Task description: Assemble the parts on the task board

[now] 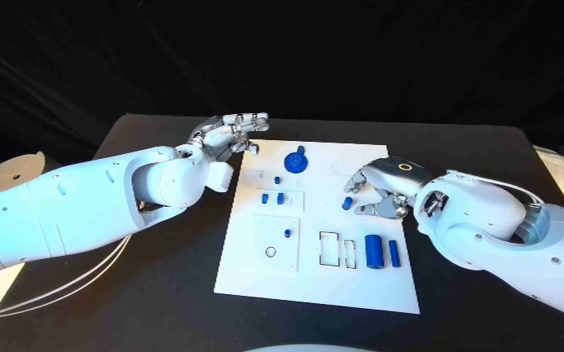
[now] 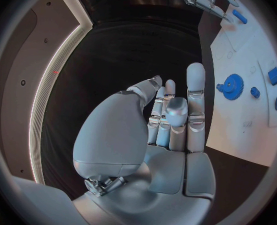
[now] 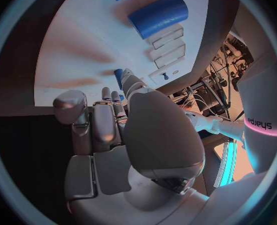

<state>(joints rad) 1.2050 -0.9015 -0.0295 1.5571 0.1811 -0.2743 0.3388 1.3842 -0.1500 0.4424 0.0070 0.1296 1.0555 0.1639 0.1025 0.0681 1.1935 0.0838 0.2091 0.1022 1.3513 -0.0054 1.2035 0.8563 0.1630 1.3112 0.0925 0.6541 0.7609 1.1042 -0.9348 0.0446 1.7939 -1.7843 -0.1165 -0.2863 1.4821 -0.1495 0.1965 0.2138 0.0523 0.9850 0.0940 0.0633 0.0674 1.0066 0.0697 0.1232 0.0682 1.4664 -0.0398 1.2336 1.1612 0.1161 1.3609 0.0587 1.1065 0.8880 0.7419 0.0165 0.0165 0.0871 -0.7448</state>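
— Right hand?
— Over the board, reaching for a small blue peg.
— Left hand?
— At the board's far corner, fingers loosely curled, empty. Gear nearby, cylinders near the right hand.

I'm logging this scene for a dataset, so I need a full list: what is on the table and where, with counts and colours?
table: one, black, under everything.
task board: one, white plate, middle of the table, with rectangular and round cut-outs.
gear: one, blue, far end of the board.
small pegs: three or so, blue, below the gear, left of the board's middle.
large cylinder: one, blue, lying near the board's right edge.
thin cylinder: one, blue, just right of the large cylinder.
small blue part: one, at the right hand's fingertips.
left hand: silver, fingers apart, beyond the board's far left corner.
right hand: silver, over the board's right side.
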